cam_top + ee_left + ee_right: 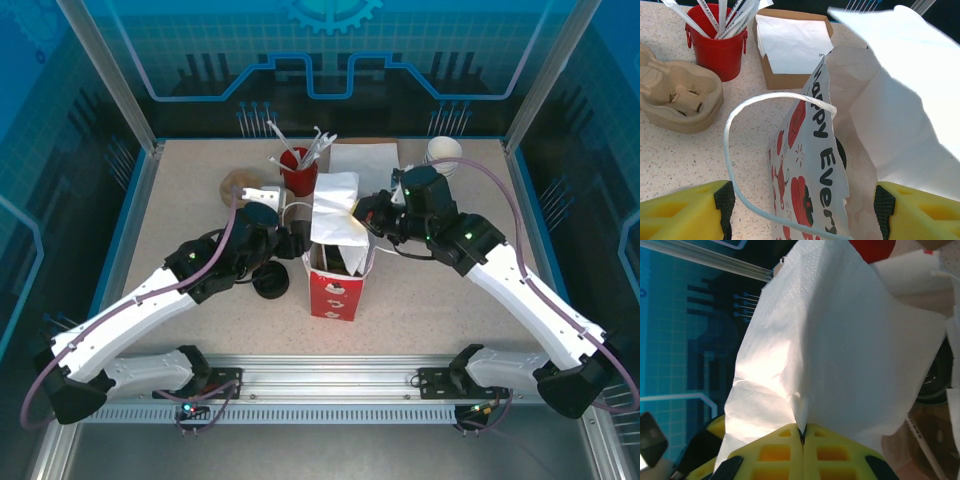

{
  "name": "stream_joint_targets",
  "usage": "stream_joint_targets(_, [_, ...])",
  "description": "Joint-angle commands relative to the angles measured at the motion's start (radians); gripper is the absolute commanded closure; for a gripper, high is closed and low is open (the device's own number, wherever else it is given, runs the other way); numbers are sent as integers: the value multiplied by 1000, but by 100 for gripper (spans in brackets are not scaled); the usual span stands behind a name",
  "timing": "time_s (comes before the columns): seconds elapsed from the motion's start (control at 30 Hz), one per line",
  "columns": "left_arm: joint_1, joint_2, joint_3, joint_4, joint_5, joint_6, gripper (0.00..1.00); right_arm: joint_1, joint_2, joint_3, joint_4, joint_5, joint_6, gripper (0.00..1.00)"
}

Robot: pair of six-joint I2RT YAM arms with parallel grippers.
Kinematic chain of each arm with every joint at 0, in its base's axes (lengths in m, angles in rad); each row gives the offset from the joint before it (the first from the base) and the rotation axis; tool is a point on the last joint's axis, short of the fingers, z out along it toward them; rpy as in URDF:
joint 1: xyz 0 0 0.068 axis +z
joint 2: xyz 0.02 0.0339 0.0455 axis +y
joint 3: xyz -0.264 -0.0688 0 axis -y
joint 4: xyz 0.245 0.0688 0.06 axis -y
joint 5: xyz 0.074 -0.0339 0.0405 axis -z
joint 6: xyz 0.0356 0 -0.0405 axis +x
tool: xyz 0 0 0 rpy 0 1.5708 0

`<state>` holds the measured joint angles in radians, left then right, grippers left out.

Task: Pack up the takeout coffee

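Observation:
A red-and-white paper bag point(335, 290) stands open mid-table. Deep inside it shows a round black lid, the takeout coffee point(841, 152), also seen past the bag's rim in the right wrist view point(935, 377); its side is hidden. My right gripper point(365, 212) point(802, 432) is shut on a white napkin point(335, 210) point(840, 340) that hangs over the bag's mouth. My left gripper point(290, 240) point(805, 210) is open at the bag's left side, its jaws astride the printed wall point(810, 165) and the white handle point(735, 125), gripping nothing.
Behind the bag are a red bucket of stirrers point(298, 170) point(720, 47), a pulp cup carrier point(245, 185) point(680, 95) and a brown box of napkins point(362, 160) point(790, 45). White cups point(443, 150) stand back right. A low stack of black lids point(268, 285) lies left of the bag.

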<state>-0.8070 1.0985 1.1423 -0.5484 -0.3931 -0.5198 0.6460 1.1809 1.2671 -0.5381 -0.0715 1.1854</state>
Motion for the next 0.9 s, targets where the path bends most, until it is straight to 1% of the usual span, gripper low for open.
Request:
stream_joint_targets(0.0, [8,-14,-18,0,-17,-9,24,21,-2,-22,14,31,-20,100])
stream_joint_targets(0.13, [9,-26,-34,1,-20,-25,24,32,13,-24,-3,54,-38,100])
stream_joint_targets(0.23, [9,-26,-39,2,-11,-33,24,42,36,6,-54,86,-66,100])
stream_joint_targets(0.57, [16,-54,-41,-13,-24,-20,24,69,99,48,-161,137,-145,100])
stream_joint_targets(0.73, [24,-61,-48,-15,-20,-22,24,91,120,73,-239,184,-167,100])
stream_joint_targets(0.87, [27,-63,-59,-7,-17,-23,24,115,130,89,-315,257,-168,100])
